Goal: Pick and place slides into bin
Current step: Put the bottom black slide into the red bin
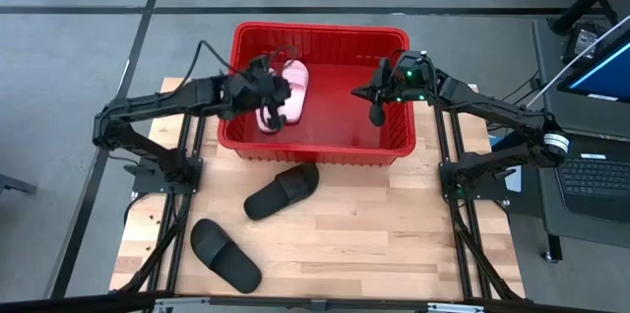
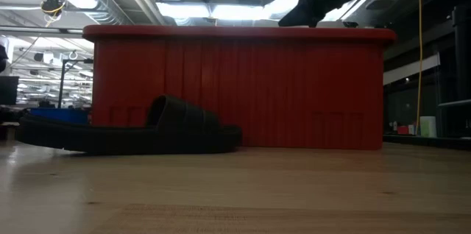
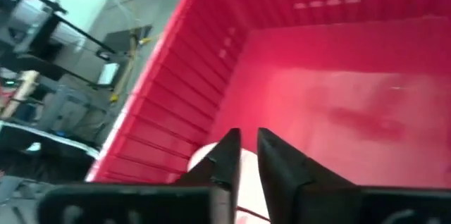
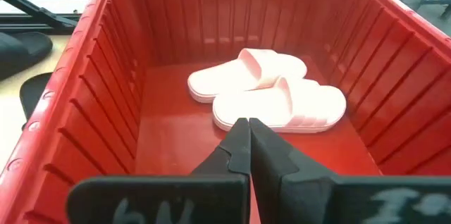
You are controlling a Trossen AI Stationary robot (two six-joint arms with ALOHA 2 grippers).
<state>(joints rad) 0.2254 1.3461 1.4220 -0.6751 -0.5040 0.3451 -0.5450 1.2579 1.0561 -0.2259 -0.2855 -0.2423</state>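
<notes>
Two pale pink slides [image 4: 246, 76] [image 4: 282, 108] lie side by side, soles down, on the floor of the red bin [image 1: 320, 30], in its left half. My left gripper [image 3: 248, 136] hovers above them [image 1: 271, 96]. Only a narrow gap parts its fingers and nothing is between them. One pink slide [image 3: 211, 159] shows below its fingertips. My right gripper [image 4: 248, 122] hangs shut and empty over the bin's right half [image 1: 372, 96]. Two black slides rest on the table. One [image 1: 283, 190] lies just before the bin's near wall, the other [image 1: 224, 254] nearer the front left.
The bin stands at the table's far middle, its ribbed walls [image 4: 106, 90] rising well above the slides inside. In the low view a black slide [image 2: 125, 131] lies before the bin's near wall [image 2: 294, 87]. Bare wood [image 1: 394, 244] spreads across the table's near right.
</notes>
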